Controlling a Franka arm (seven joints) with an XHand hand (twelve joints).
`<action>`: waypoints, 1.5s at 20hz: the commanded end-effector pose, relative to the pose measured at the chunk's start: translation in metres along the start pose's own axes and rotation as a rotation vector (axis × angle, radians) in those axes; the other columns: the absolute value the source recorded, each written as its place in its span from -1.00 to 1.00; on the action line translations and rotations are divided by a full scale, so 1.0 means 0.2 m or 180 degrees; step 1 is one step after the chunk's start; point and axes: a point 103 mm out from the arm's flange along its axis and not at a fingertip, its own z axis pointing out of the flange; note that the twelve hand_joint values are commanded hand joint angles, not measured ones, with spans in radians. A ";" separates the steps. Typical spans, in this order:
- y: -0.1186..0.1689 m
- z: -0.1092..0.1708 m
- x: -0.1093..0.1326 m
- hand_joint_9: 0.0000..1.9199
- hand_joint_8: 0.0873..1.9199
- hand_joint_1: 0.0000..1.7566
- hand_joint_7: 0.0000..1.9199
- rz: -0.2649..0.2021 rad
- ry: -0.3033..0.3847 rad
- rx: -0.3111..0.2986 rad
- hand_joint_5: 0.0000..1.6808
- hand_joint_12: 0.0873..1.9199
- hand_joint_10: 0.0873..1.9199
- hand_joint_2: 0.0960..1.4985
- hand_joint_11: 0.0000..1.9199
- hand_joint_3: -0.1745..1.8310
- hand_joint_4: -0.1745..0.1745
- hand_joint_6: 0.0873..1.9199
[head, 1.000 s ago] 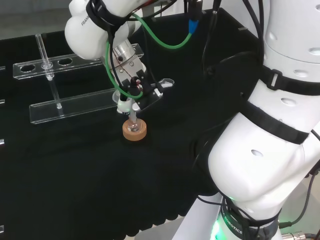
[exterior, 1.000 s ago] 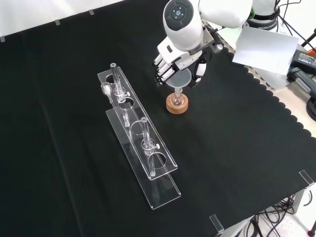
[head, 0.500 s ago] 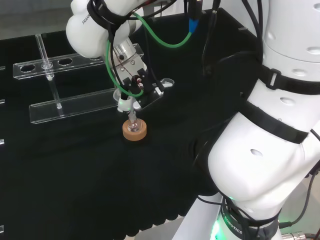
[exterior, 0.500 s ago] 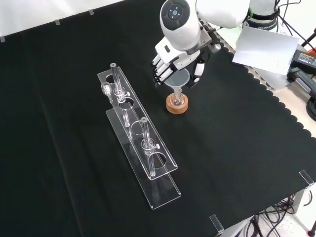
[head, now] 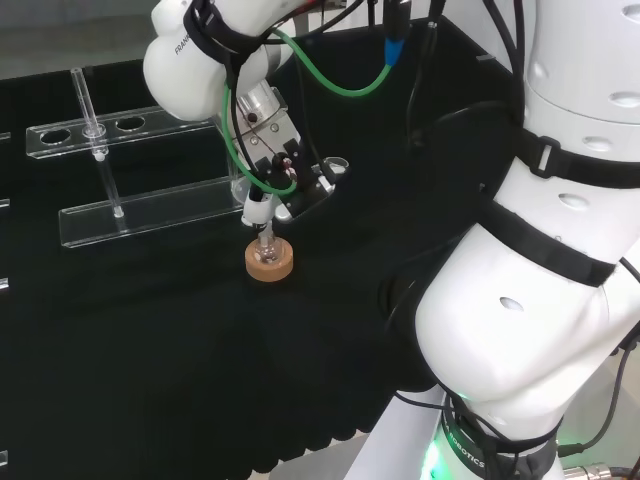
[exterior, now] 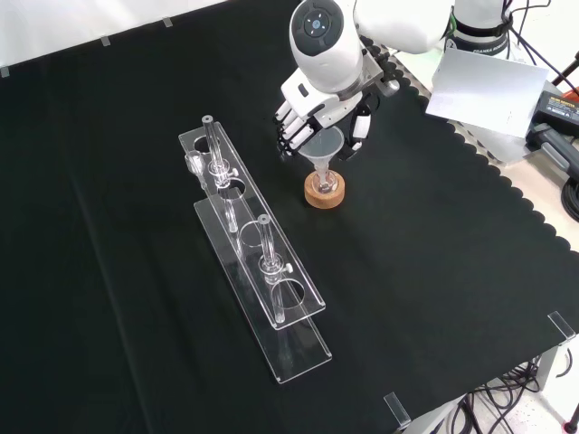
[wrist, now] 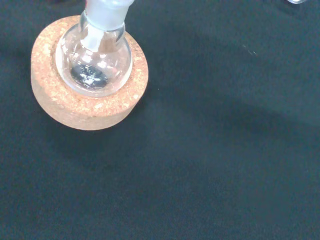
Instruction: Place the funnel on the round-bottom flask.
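1. The cork ring (exterior: 324,191) sits on the black cloth (exterior: 434,271) and serves as the landmark; in the wrist view it is a round tan stand (wrist: 87,102) with a bare dark surface around it.
2. The round-bottom flask (wrist: 95,57) rests upright in the cork ring's hollow, its clear bulb inside the ring and its neck rising straight above it.
3. The funnel (exterior: 324,149) stands directly above the cork ring in the front view, its wide mouth upward and its narrow stem pointing down at the flask's neck; whether the stem has entered the neck cannot be told.
4. The hand (exterior: 308,117) is just above the cork ring in the front view, its fingers (exterior: 286,136) curled around the funnel's cone on one side and the thumb on the other, so it is closed around the funnel.
5. In the head view the hand (head: 285,180) hangs just over the cork ring (head: 269,262), with the flask's neck (head: 266,240) between them.
6. A clear plastic rack (exterior: 258,271) lies well to the left of the cork ring in the front view, with glass tubes (exterior: 269,249) standing in it.
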 end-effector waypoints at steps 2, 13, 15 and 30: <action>0.00 0.01 0.00 -0.41 -0.30 -0.22 -0.72 -0.0024 0.0022 -0.0008 -0.52 0.33 -0.42 -0.06 -0.56 -0.32 -0.32 -0.79; -0.02 0.02 -0.01 -0.42 -0.30 -0.23 -0.72 -0.0071 0.0027 -0.0035 -0.52 0.33 -0.42 -0.06 -0.56 -0.32 -0.32 -0.81; -0.03 0.02 -0.01 -0.42 -0.30 -0.23 -0.72 -0.0078 0.0032 -0.0042 -0.52 0.33 -0.42 -0.06 -0.56 -0.32 -0.32 -0.81; -0.07 0.04 -0.04 -0.45 -0.32 -0.23 -0.78 -0.0127 0.0058 0.0012 -0.55 0.34 -0.42 -0.10 -0.59 -0.34 -0.32 -0.86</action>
